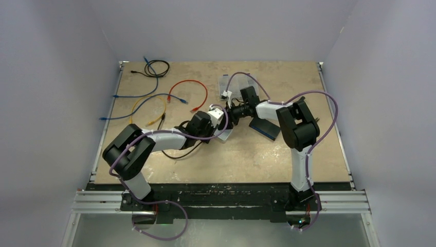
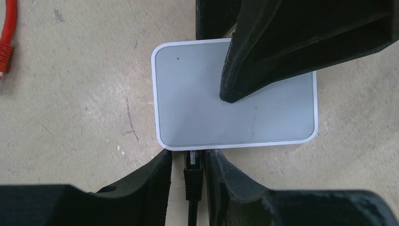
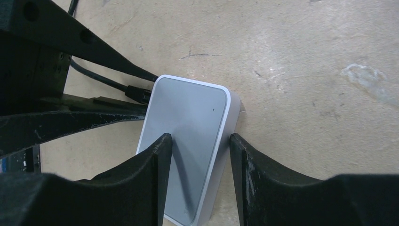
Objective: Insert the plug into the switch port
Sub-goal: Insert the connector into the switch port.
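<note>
On the counter (image 2: 70, 117), the black plug (image 2: 193, 165) already sits in the white switch (image 2: 202, 108)'s port, the left jaws hang loose beside it, and the right jaws pinch the switch, so little is left.

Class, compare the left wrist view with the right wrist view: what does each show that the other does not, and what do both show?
Only the left wrist view shows a red cable at the left edge, and the black plug seen straight on between the left gripper fingers, at the switch's near edge.

Both wrist views show the right gripper straddling the switch, one finger over its top and one beside it.

Both show the white switch with its grey top on the tan table, with the black plug against one edge.
</note>
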`<state>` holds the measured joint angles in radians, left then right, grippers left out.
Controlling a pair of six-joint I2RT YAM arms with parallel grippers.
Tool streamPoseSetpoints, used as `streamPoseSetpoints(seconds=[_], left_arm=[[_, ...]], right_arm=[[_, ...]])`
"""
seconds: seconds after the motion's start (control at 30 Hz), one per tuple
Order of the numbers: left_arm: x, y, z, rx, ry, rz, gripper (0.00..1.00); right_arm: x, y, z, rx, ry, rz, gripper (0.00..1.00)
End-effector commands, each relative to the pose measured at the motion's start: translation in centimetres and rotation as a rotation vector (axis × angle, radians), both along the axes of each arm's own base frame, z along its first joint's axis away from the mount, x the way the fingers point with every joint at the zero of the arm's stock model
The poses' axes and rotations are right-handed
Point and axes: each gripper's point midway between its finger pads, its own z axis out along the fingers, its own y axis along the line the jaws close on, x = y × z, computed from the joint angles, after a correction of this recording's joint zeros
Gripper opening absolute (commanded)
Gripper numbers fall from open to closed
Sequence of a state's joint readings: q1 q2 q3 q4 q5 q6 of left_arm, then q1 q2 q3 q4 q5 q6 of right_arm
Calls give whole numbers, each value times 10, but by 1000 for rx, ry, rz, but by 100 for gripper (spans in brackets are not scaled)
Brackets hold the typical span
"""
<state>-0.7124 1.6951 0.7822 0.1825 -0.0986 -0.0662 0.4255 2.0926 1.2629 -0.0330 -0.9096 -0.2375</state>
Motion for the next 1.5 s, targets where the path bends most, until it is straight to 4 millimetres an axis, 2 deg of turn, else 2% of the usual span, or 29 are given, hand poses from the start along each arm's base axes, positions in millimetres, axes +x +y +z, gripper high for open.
streamPoseSetpoints(seconds=[0.0, 0.3, 0.47, 0.63, 0.7, 0.9, 0.97, 1.07, 1.17, 1.27, 1.47], left_arm=[[-13, 3, 7, 6, 94, -11, 31], [-21, 5, 26, -3, 154, -9, 31], [-22, 12, 26, 0, 179, 20, 32], [-20, 11, 21, 1, 201, 18, 30], [-20, 9, 20, -3, 208, 9, 26], [-21, 7, 16, -1, 222, -3, 4], [-23, 7, 12, 5, 233, -6, 0], [-24, 8, 7, 11, 242, -5, 0], [-24, 9, 6, 12, 244, -2, 10], [-23, 9, 9, 13, 237, 1, 14], [-23, 12, 8, 31, 238, 8, 16]], right_arm=[[-28, -3, -15, -66, 95, 5, 50], [-27, -4, -16, -74, 92, -2, 50], [-26, -4, -17, -80, 89, -6, 51], [-25, -5, -17, -80, 87, -8, 51], [-25, -5, -17, -80, 88, -8, 50], [-25, -4, -17, -81, 89, -7, 50], [-25, -4, -17, -80, 87, -6, 50], [-25, -4, -18, -81, 88, -6, 50], [-25, -4, -17, -80, 87, -6, 50], [-25, -4, -17, -79, 88, -4, 50], [-25, -4, -18, -78, 89, -4, 50]])
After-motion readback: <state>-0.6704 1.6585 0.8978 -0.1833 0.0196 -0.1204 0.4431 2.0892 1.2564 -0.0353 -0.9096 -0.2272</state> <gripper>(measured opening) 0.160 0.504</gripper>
